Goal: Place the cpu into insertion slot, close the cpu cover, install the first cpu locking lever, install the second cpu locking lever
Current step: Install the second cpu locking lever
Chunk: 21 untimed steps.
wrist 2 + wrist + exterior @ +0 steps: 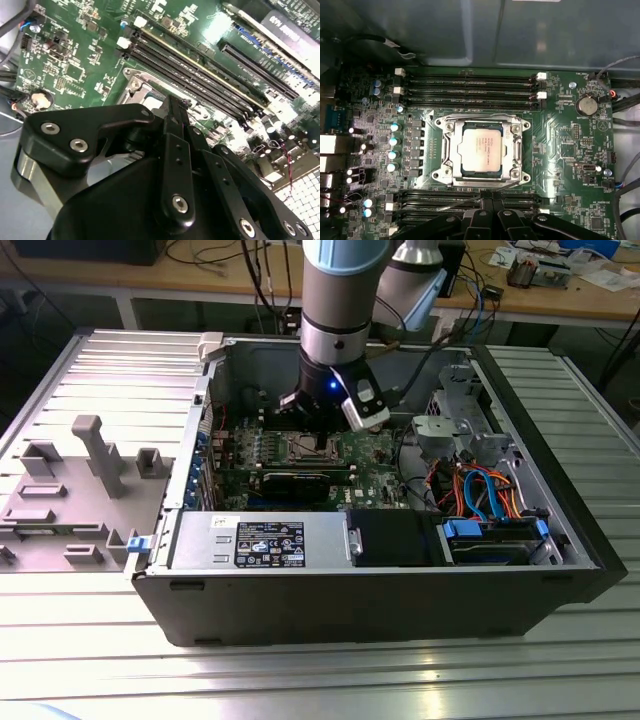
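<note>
The cpu (480, 148), a silver-grey square chip, lies flat in the insertion slot (520, 176) of the green motherboard (565, 145). The cpu cover (451, 150), a silver frame plate, lies down around the chip, which fills its window. A thin wire lever (470, 198) slants from the socket's edge toward my fingertips. My gripper (491, 201) is shut, its black fingers together just beside the socket's edge, with nothing visible between them. In the second wrist view the gripper (174, 105) hangs over a corner of the socket (142, 92). In the exterior view the gripper (322, 436) is low over the socket (315, 448).
Long black memory slots (470, 85) flank the socket on two sides. The motherboard sits inside an open computer case (350, 590) with a power supply (260, 540) and orange and blue cables (480, 490). A grey fixture tray (70, 490) lies at the exterior view's left.
</note>
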### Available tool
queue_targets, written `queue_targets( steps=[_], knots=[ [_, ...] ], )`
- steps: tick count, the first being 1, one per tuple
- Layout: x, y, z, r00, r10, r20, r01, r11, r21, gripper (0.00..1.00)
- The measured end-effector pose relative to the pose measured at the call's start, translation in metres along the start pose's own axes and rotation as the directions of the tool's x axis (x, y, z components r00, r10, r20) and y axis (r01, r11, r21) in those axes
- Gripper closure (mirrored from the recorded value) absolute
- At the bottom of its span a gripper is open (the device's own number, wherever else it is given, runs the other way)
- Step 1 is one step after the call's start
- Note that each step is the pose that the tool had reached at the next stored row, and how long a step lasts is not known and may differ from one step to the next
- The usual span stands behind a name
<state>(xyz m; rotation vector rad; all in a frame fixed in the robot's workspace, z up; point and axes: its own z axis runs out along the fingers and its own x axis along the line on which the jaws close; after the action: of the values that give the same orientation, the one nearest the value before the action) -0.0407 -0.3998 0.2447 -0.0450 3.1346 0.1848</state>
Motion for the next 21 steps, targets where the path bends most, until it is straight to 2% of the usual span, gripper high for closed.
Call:
queue_targets(
  steps=[2,4,10,13,21],
  knots=[
    [0.001,-0.0029,0.0005,1.0,0.001,-0.0056,-0.001,1.0,-0.0028,0.89],
    [0.0074,-0.0035,0.0019,1.0,0.001,-0.0092,-0.001,1.0,-0.0053,0.89],
    [0.0166,-0.0053,0.0046,0.9999,0.002,-0.0134,-0.002,1.0,-0.0095,0.89],
    [0.0228,-0.0072,0.0084,0.9999,0.002,-0.0142,-0.002,0.9999,-0.0165,0.89],
    [0.026,-0.0106,0.0145,0.9999,0.002,-0.0157,-0.002,0.9994,-0.0347,0.89]
  ],
)
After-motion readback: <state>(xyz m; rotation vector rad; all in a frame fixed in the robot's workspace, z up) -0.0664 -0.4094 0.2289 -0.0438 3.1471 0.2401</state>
